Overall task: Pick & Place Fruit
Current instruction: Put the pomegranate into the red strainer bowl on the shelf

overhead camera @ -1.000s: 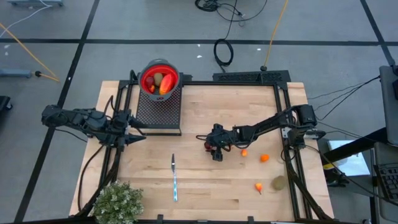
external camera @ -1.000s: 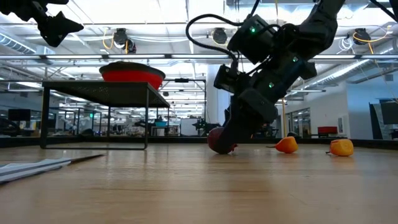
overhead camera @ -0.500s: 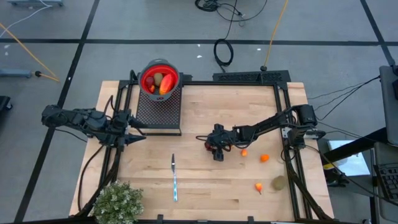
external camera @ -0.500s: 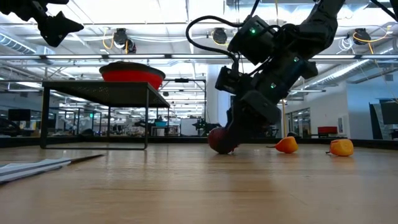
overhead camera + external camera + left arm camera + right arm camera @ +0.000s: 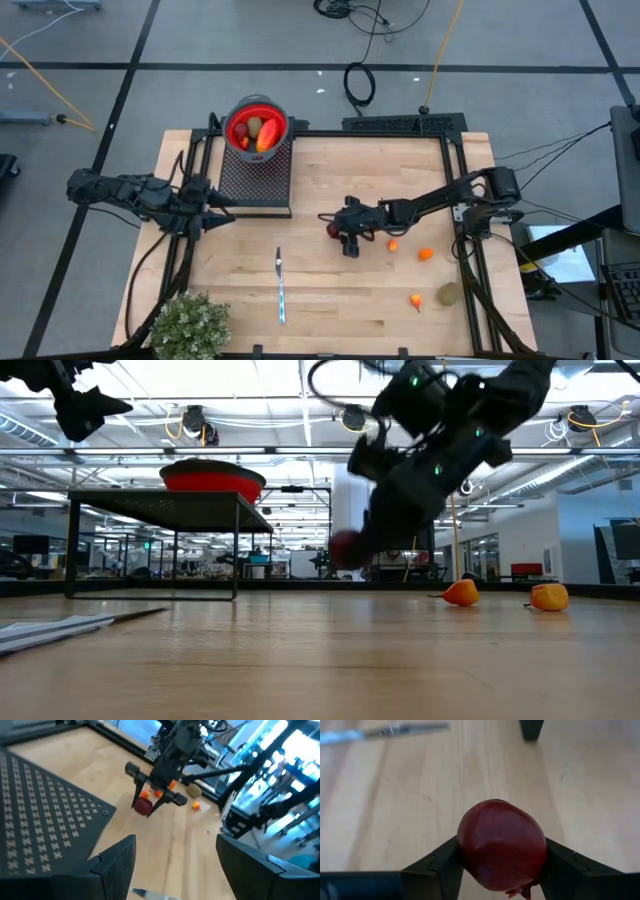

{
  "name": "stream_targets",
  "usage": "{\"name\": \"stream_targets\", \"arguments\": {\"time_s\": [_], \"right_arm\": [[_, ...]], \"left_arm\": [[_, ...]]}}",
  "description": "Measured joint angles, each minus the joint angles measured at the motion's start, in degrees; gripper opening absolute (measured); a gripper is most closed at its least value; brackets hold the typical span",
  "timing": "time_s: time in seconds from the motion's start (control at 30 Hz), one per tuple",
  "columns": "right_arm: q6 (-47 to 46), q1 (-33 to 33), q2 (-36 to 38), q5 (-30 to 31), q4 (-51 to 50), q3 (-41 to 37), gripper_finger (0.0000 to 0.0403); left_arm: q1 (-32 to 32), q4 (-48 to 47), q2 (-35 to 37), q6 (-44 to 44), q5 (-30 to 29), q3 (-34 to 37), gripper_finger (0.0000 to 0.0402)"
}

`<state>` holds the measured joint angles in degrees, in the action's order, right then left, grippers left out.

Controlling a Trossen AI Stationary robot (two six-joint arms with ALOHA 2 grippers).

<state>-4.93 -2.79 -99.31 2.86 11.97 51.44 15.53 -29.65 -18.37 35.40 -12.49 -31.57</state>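
Note:
My right gripper (image 5: 333, 230) is shut on a dark red ball (image 5: 501, 845) near the table's middle, a little above the wood; the ball also shows in the low view (image 5: 346, 548) and the left wrist view (image 5: 143, 807). A red bowl (image 5: 256, 125) on the black mesh stand (image 5: 255, 175) holds other fruit, among them a red-orange piece and a brown-green oval. Three orange bits (image 5: 426, 254) and a brown-green oval (image 5: 449, 294) lie on the table at the right. My left gripper (image 5: 225, 217) is open and empty, left of the stand's near edge. My right gripper pinches the dark red ball by its two opposite sides (image 5: 465, 851) between its two fingers. The fingers slant down from the table's right side. The ball is lifted clear of the table (image 5: 346, 548).
A slim knife (image 5: 281, 286) lies near the table's front middle. A bushy green plant (image 5: 188, 326) stands at the front left corner. Black frame rails (image 5: 462, 255) run along the table's left and right sides.
My right gripper has risen from the table with the dark red ball, which rested on the wood before and now hangs clear of it.

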Motion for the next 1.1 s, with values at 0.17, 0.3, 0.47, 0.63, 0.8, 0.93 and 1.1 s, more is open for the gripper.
{"name": "stream_targets", "arguments": {"time_s": [0.17, 0.3, 0.47, 0.63, 0.8, 0.93, 1.1], "right_arm": [[0.02, 0.00, 6.83, 0.03, 0.21, 0.00, 0.0195], [0.02, 0.00, 12.69, 0.03, 0.65, 0.00, 0.0196], [0.04, 0.00, 19.15, 0.03, 0.76, 0.00, 0.0196], [2.64, -0.88, 23.62, 0.12, 2.02, 0.00, 0.0195], [5.73, -2.54, 25.90, 0.09, 3.56, 0.00, 0.0196], [8.29, -3.78, 26.73, 0.22, 3.73, 0.00, 0.0195], [9.78, -5.04, 26.71, 0.10, 4.06, 0.00, 0.0197]], "left_arm": [[0.00, 2.77, 0.00, 7.11, -0.04, 0.00, 0.0273], [0.00, 8.44, -0.47, 8.73, -0.10, 0.00, 0.0274], [0.00, 20.67, -4.50, 7.04, -1.15, -0.02, 0.0274], [-0.03, 32.79, -12.81, 5.38, -1.22, -0.02, 0.0274], [-0.06, 44.78, -23.25, 6.37, -1.20, -0.02, 0.0274], [-0.06, 53.01, -31.15, 8.05, -1.20, -0.93, 0.0273], [-0.06, 53.58, -40.41, 7.47, -2.15, -6.68, 0.0273]]}}
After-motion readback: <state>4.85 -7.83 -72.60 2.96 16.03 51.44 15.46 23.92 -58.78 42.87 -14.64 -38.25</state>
